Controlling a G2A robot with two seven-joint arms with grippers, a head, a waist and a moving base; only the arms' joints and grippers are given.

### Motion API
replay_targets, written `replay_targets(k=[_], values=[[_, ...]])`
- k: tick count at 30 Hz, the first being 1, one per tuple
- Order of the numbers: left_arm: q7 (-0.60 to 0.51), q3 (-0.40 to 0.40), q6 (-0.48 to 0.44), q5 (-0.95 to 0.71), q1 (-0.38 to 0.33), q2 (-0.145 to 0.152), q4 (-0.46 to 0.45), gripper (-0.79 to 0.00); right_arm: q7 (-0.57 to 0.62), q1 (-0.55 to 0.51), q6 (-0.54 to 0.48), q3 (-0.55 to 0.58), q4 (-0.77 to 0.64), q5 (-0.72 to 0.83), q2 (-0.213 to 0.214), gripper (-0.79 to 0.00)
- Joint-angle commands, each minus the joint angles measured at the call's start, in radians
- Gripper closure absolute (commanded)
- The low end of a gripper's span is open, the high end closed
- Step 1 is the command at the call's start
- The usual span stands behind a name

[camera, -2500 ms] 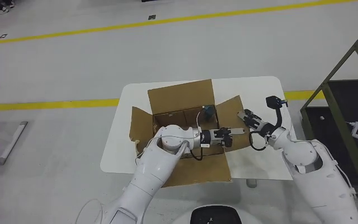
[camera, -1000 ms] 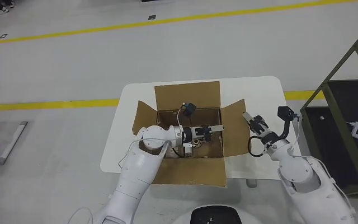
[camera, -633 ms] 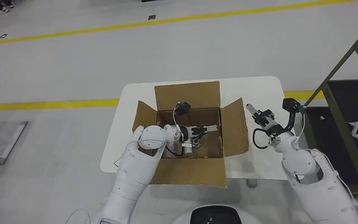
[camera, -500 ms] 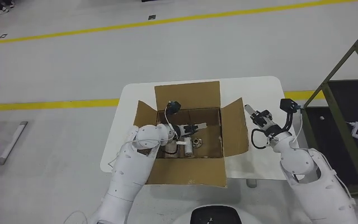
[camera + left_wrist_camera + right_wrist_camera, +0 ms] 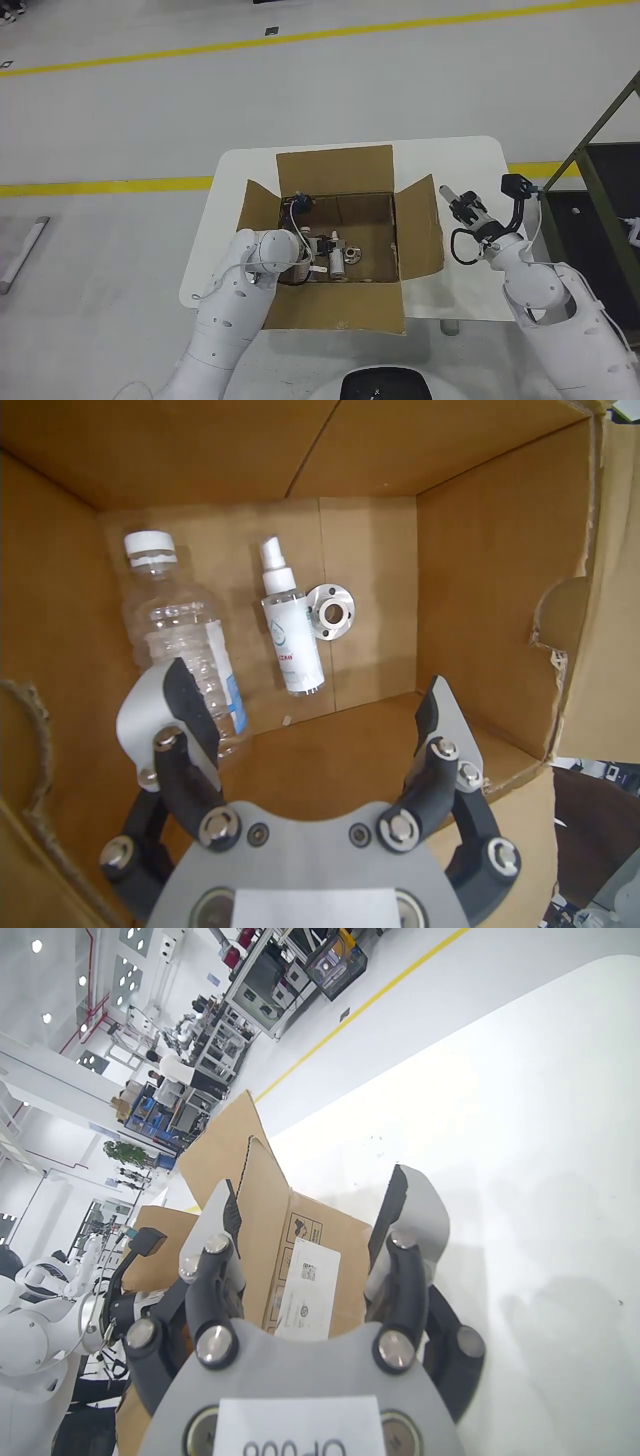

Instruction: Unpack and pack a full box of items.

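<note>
An open cardboard box (image 5: 340,170) stands on the white table (image 5: 460,290). On its floor lie a clear plastic bottle (image 5: 175,620) with a white cap, a small white spray bottle (image 5: 290,630) (image 5: 336,262) and a metal flange (image 5: 331,612) touching the spray bottle. My left gripper (image 5: 305,685) is open inside the box, above the floor, with one fingertip (image 5: 185,695) over the clear bottle's lower end and nothing held. My right gripper (image 5: 312,1208) (image 5: 452,196) is open and holds nothing, just outside the box to the right of its right flap (image 5: 420,225).
Bare table surface lies to the right of the box and behind it. A dark metal frame (image 5: 600,170) stands beyond the table's right end. The box's side flaps stand up and out, and its near flap (image 5: 340,305) hangs over the front.
My left gripper has drawn back from the box's right side to its left side. The box has turned square to the table. My right gripper has moved off the flap, slightly rightward.
</note>
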Motion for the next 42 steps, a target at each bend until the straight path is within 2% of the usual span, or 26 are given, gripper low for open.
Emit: replay_targets(k=[1, 2, 8, 14, 16, 20, 24, 28, 36, 42], values=[[0.0, 0.0, -0.001, -0.002, 0.0, 0.0, 0.0, -0.785, 0.005, 0.001, -0.004, 0.002, 0.001, 0.002, 0.001, -0.302], [0.0, 0.0, -0.001, -0.002, 0.0, 0.0, 0.0, -0.785, 0.007, 0.002, -0.006, 0.003, 0.002, 0.004, 0.001, -0.243], [0.0, 0.0, -0.001, -0.002, 0.0, 0.0, 0.0, -0.785, 0.018, 0.011, -0.029, 0.005, 0.005, 0.034, 0.001, -0.24], [0.0, 0.0, -0.001, -0.002, 0.0, 0.0, 0.0, -0.785, 0.022, 0.009, -0.048, 0.013, 0.007, 0.073, 0.001, -0.194], [0.0, 0.0, -0.001, -0.002, 0.0, 0.0, 0.0, -0.785, 0.025, 0.006, -0.054, 0.017, 0.006, 0.084, 0.001, -0.12], [0.0, 0.0, -0.001, -0.002, 0.0, 0.0, 0.0, -0.785, 0.027, 0.001, -0.049, 0.02, 0.007, 0.082, 0.003, -0.117], [0.007, -0.001, -0.002, 0.0, 0.003, 0.0, 0.0, -0.785, 0.023, -0.003, -0.037, 0.017, 0.005, 0.077, 0.003, -0.175], [0.015, 0.024, -0.024, 0.108, 0.011, 0.007, 0.005, -0.785, 0.019, -0.005, -0.029, 0.01, 0.002, 0.073, 0.002, -0.209], [0.018, 0.05, -0.023, 0.167, 0.012, 0.004, 0.039, -0.785, 0.012, -0.002, -0.026, -0.001, 0.007, 0.069, 0.001, -0.206], [0.032, 0.08, -0.038, 0.192, -0.012, -0.006, 0.094, -0.785, 0.009, 0.0, -0.026, 0.0, 0.009, 0.068, 0.002, -0.212]])
